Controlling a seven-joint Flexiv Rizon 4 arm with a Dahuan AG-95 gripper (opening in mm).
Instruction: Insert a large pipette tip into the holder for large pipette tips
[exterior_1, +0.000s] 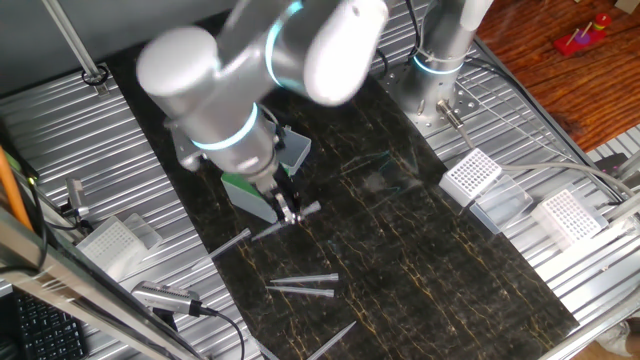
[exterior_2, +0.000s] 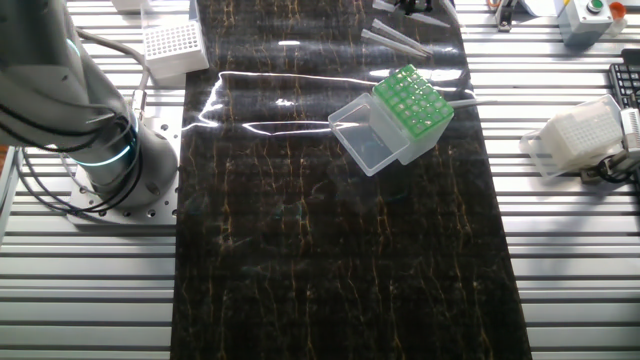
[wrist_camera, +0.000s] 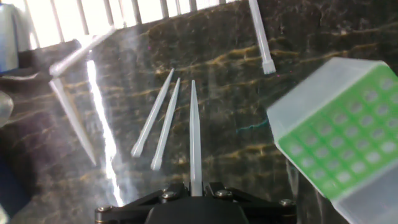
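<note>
Our main worry is alignment: we hold a large pipette tip (wrist_camera: 195, 134) near its middle, and its thin point reaches far ahead of the gripper (wrist_camera: 195, 186), so any small tilt at the grasp would become a large miss at the point, which could strike the green grid between holes rather than enter one. The holder for large pipette tips (exterior_2: 405, 115) is light plastic, lid open, standing loose on the dark surface (exterior_2: 330, 260); in our judgement a push from a misplaced point would shift or tip it rather than seat the tip. The tip could also slip or swing in the grasp if it catches on the grid's edge. In the hand view the holder sits to the right of the held tip, clear of it, so a sideways move toward the holder comes before any descent, and sweeping too low would knock its near wall. Other loose tips (wrist_camera: 158, 121) lie on the surface on the far side of the held tip from the holder, one more (wrist_camera: 261, 37) above the holder's corner; we judge them unlikely to interfere. The gripper is clamped near the tip's middle. In the fixed view from the arm's side, the arm (exterior_1: 250, 70) bends over the holder, wrist angled down, gripper well above the surface.
</note>
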